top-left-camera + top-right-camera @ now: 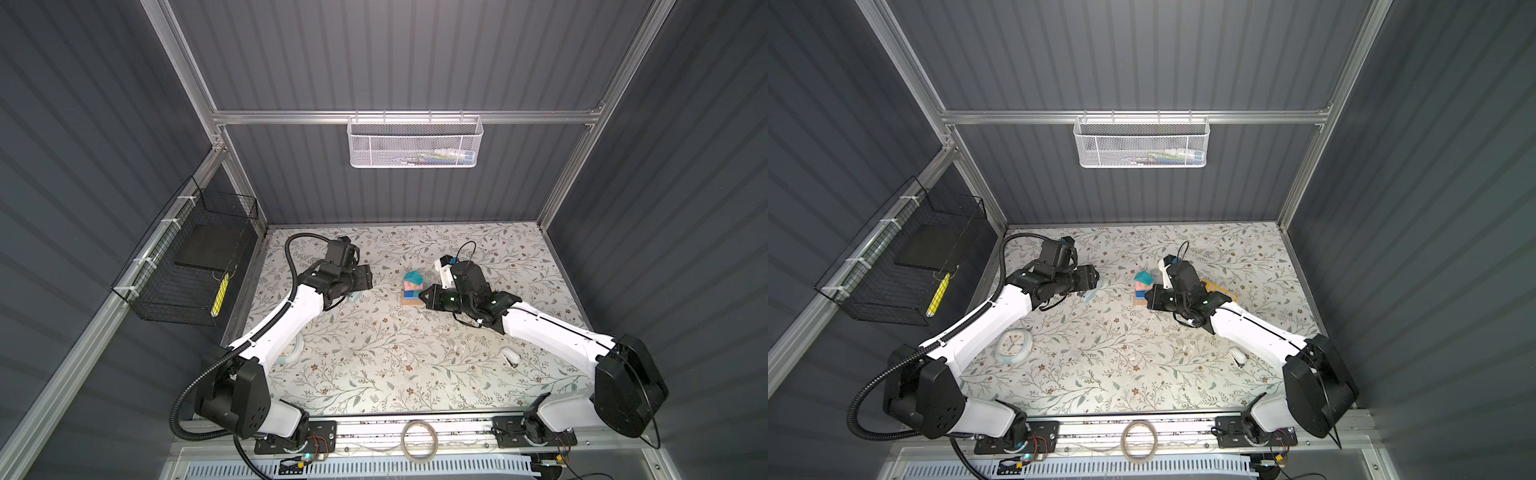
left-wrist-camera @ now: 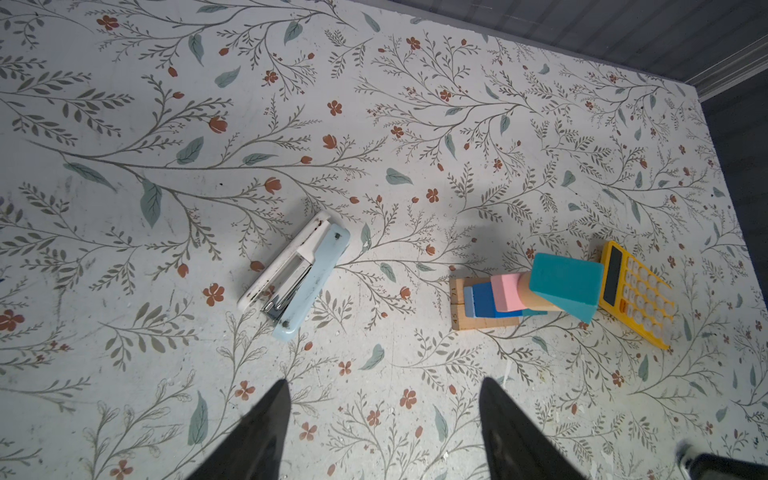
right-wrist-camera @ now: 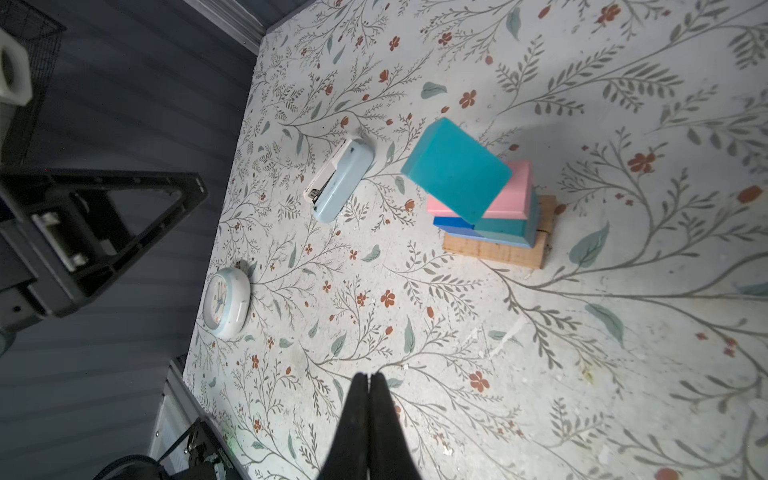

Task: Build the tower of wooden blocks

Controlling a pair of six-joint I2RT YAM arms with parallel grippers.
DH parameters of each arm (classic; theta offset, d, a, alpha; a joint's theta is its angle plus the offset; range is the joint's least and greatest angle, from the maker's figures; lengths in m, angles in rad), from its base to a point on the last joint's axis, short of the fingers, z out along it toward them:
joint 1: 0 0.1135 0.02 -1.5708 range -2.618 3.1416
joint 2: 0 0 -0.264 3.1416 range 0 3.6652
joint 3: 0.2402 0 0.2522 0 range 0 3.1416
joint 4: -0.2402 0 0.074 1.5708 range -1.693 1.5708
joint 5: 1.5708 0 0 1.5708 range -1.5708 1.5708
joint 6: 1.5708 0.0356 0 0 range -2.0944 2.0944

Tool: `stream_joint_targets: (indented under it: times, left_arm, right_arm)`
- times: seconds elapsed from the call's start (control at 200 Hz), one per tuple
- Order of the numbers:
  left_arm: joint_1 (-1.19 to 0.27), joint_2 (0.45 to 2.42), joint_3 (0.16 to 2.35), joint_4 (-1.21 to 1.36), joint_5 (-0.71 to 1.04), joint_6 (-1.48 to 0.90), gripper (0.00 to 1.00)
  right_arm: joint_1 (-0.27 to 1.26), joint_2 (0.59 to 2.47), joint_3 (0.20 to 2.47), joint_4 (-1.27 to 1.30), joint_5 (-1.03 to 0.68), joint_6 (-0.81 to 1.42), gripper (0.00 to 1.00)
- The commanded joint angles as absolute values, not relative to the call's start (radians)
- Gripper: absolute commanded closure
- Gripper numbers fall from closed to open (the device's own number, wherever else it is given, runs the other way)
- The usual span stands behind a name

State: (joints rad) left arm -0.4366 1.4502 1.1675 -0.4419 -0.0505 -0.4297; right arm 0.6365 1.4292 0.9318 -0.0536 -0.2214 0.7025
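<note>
Midway across the bench [image 1: 374, 365] stands the wood block tower [image 1: 412, 289], and it looks complete to me: tan base bars [image 2: 484, 322], blue and teal layers, a pink block [image 3: 498, 195], and the teal roof piece [image 3: 455, 170] on top, turned askew to the pink block under it.

My right hand [image 3: 369, 376] is pressed together with nothing in it. It sits just beside the tower's base in both top views, and my wrist view shows bare bench between the fingertips and the blocks. My left hand [image 2: 384, 386] is spread and empty, well apart from the tower, with the pale blue stapler [image 2: 299, 282] in front of it.

I judge the job now is to clear off cleanly. I would draw the right hand up and back along its own line, with no sideways sweep, since one brush could tip that skewed roof piece.

As for writing, small digits are printed on the base bars' ends, perhaps 71 and 45. The yellow calculator [image 2: 640, 295] keys and the clock [image 3: 226, 301] face are too small to read.
</note>
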Motion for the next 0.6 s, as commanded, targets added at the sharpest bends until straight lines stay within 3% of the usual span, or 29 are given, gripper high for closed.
stream_joint_targets:
  times: [0.0,0.595]
  left_arm:
    - [-0.43,1.478,1.18,-0.418,-0.033,-0.425,0.29]
    - [-0.428,1.447,1.149,-0.423,-0.094,-0.403,0.28]
  right_arm:
    - [0.64,1.436,0.918,0.017,-0.208,0.747,1.0]
    - [0.65,1.53,0.889,0.094,-0.118,0.862,1.0]
